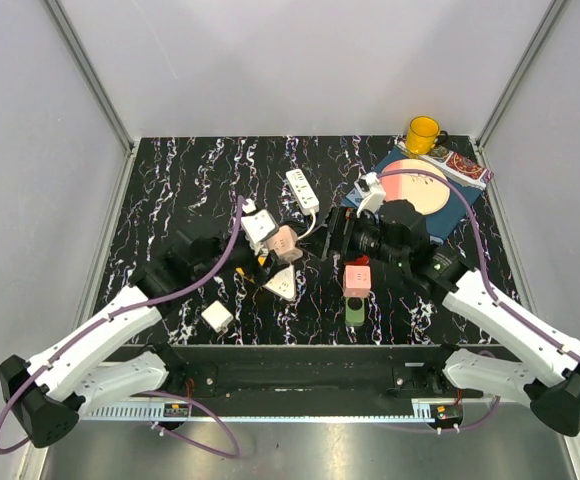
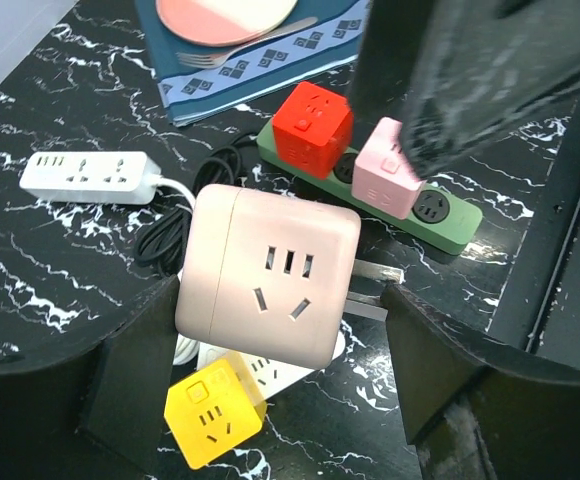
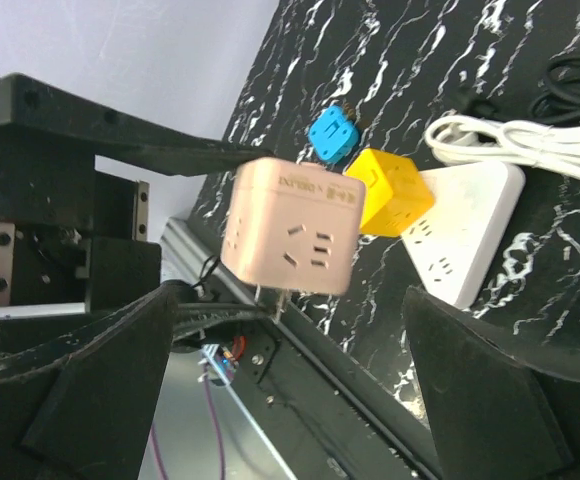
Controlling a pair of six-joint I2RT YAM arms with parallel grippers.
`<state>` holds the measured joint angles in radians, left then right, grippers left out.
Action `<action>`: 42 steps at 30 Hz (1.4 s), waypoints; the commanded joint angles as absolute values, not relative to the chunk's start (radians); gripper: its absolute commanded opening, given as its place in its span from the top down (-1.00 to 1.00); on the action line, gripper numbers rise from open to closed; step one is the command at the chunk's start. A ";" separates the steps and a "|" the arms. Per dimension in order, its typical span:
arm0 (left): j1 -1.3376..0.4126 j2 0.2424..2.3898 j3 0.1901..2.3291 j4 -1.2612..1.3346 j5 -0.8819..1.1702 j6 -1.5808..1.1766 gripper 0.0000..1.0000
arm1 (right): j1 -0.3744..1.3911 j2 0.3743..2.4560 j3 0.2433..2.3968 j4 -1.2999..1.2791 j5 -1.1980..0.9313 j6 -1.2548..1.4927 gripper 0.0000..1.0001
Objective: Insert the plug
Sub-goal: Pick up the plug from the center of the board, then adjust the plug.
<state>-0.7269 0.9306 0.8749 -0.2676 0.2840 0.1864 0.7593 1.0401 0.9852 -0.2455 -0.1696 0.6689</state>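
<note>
The plug, a rose-pink cube adapter with metal prongs on one side, hangs above the table. My left gripper is shut on it, one finger against its flat back, the other against the prongs. In the top view the plug sits mid-table at the left gripper. My right gripper faces it from the right, open and apart from it. In the right wrist view the plug floats ahead of the right gripper, prongs pointing down.
A green power strip carries a red cube and a pink cube. A white strip bears a yellow cube, with a blue cube beyond. Another white strip, a white cube, a yellow mug and a plate lie around.
</note>
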 commanded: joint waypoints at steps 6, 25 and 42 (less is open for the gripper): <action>-0.818 0.940 0.905 -0.127 0.245 0.253 -0.17 | 0.696 1.141 1.031 -0.161 -0.393 0.813 -0.99; -0.864 0.934 0.865 -0.069 0.106 0.230 -0.76 | 0.680 1.193 1.000 -0.095 -0.492 0.747 0.70; -0.853 0.787 0.971 -0.251 0.005 -0.281 -0.98 | 0.680 1.077 0.884 0.046 -0.367 0.194 1.00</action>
